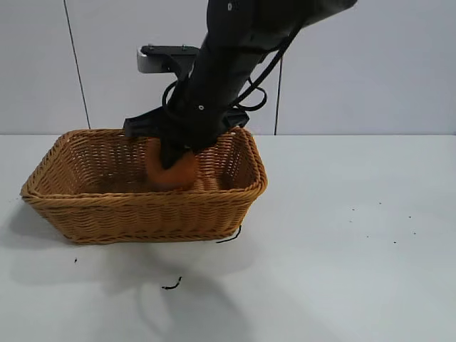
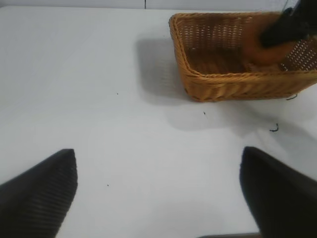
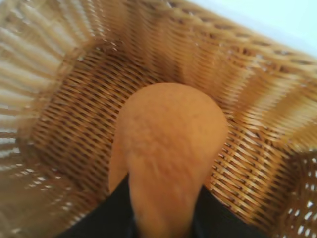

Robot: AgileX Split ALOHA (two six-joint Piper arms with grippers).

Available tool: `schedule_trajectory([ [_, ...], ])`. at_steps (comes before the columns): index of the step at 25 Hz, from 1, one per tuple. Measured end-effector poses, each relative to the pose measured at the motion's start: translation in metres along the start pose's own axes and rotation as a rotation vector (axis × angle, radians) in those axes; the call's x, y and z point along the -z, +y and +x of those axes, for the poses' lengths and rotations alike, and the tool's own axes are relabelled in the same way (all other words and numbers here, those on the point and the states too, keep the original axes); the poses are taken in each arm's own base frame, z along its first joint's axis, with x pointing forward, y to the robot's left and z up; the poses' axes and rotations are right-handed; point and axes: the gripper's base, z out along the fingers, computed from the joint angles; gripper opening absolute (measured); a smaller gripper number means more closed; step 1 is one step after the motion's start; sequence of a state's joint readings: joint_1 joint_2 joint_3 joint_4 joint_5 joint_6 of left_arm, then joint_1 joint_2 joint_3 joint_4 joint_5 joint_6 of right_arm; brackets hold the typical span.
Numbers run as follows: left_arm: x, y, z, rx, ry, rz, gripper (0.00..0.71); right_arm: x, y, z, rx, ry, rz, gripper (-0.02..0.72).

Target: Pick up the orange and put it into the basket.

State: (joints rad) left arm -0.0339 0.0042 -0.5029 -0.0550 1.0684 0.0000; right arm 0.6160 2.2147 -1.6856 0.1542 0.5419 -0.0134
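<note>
The orange is held by my right gripper, which reaches down from above into the tan wicker basket. The orange hangs inside the basket's right half, just above its floor. In the right wrist view the orange fills the space between the two black fingers, with the basket's weave all round it. My left gripper is open and empty, low over bare table, well away from the basket. The orange and the right gripper show far off in that view.
The basket stands at the left of the white table. A small black scrap lies in front of the basket and another at its front right corner. A grey wall stands behind. The left arm is out of the exterior view.
</note>
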Motion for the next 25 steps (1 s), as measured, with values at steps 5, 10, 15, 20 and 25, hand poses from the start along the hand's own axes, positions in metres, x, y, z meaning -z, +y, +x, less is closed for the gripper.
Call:
schedule_trajectory([
  [5,0.000,0.000,0.000,0.000,0.000,0.000,0.639,0.006,0.000,-0.001,0.024,0.035,0.011,0.572],
  [10,0.000,0.000,0.000,0.000,0.000,0.000,0.639,0.038,0.004,-0.032,0.056,0.014,0.036,0.572],
  [15,0.000,0.000,0.000,0.000,0.000,0.000,0.639,0.076,-0.004,-0.063,0.013,-0.027,0.088,0.572],
  [20,0.000,0.000,0.000,0.000,0.000,0.000,0.639,0.092,-0.034,-0.070,-0.056,-0.009,0.127,0.571],
  [25,0.000,0.000,0.000,0.000,0.000,0.000,0.639,0.102,-0.091,-0.064,-0.155,0.042,0.198,0.568],
])
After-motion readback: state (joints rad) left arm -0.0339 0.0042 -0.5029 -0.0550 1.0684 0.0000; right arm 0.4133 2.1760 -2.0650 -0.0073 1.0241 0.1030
